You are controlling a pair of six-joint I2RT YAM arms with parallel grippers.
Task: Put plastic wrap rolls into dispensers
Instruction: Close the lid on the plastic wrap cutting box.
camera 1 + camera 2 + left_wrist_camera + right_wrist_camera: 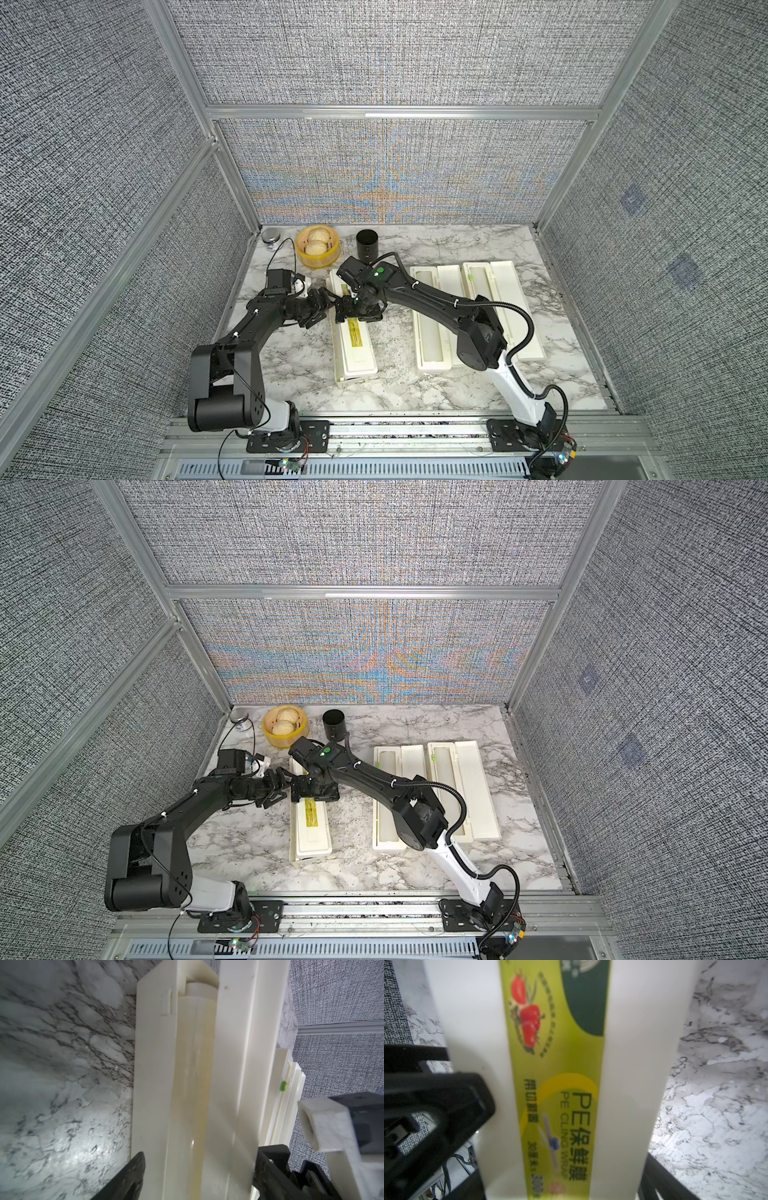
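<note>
Right gripper: jaws wide astride dispenser; pinching or not, cannot tell. Left gripper: spread, just beside; roll ahead, inside dispenser.

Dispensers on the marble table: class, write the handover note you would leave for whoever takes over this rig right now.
Left pincer: open, beside the left dispenser.
Right pincer: straddles that dispenser, jaws wide at its sides; grip unclear.
Things: first roll lies inside it, lid ajar above. Middle dispenser lies open, second roll seemingly inside; right dispenser likewise, third roll.
Done: all three rolls seem loaded.
Left: press the left lid shut; perhaps close the other two.
</note>
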